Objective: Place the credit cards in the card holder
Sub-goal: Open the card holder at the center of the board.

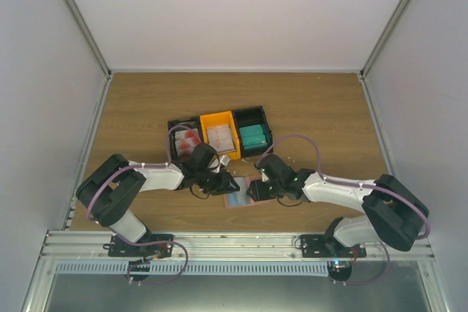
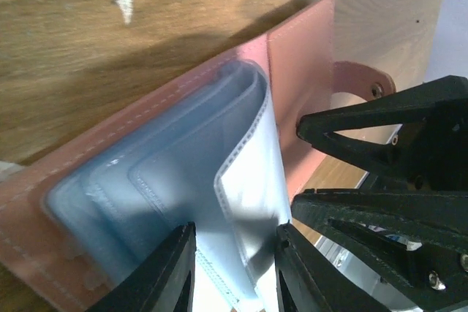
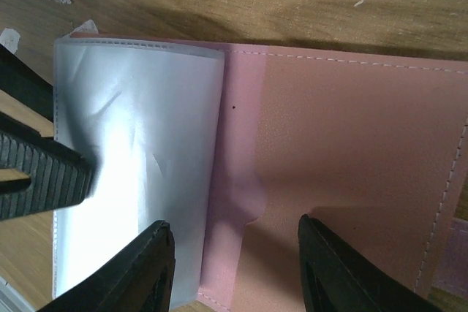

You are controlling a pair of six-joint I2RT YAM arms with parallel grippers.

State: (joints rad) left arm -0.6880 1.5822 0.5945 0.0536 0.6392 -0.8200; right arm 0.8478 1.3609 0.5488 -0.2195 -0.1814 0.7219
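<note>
Bright, even light from above; soft shadows on the brown wooden counter (image 2: 146, 56). Wrist views are blurry up close, with white glare on the clear plastic pockets (image 3: 139, 151).

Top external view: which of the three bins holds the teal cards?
The right-end black bin, with the teal cards; the orange bin holds pale ones, the left bin red-blotched ones.

Card holder (image 3: 351, 151): pinkish-brown, pale stitching; pockets (image 2: 168, 188) translucent light blue.
Bins: black (image 1: 172, 123), orange (image 1: 216, 115), black (image 1: 248, 110).
Cards: white with red blobs (image 1: 189, 141); pale pinkish-white (image 1: 220, 137); plain teal (image 1: 253, 136).
Table (image 1: 322, 107): brown woodgrain.
</note>
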